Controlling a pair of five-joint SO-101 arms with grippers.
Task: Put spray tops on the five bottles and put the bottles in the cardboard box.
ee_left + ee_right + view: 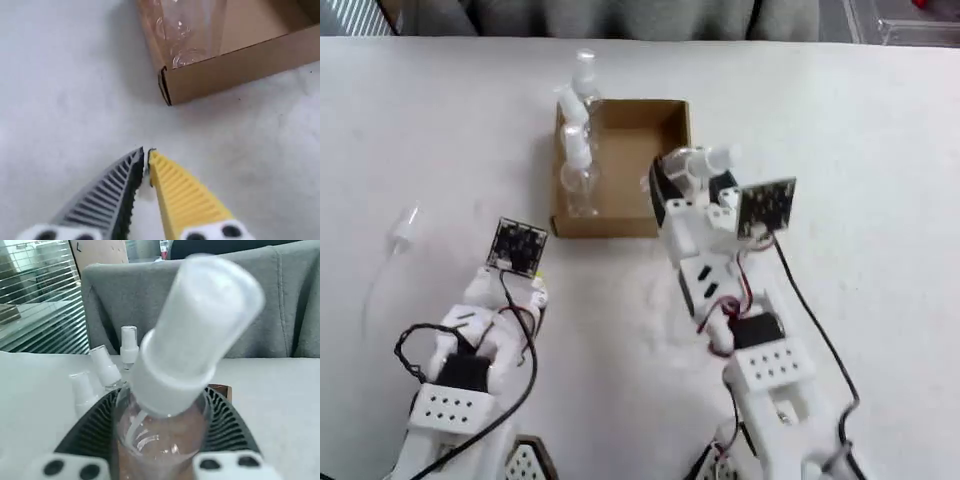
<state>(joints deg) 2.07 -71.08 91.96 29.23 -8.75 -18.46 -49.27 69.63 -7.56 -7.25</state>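
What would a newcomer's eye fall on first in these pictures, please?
Most striking is the capped bottle clamped in the right tool at the right edge of the box. Next come three more bottles lined up along the box's left wall. A loose spray top lies far off on the left of the table.

- cardboard box (630, 130), upper centre: plain brown
- table (880, 120): white
- left gripper (146, 154): one grey finger, one yellow, both ribbed
- right gripper (167, 405): black, ribbed
- bottle (165, 435): clear, with frosted white spray top (200, 315)
- sofa (280, 300), upper right: grey
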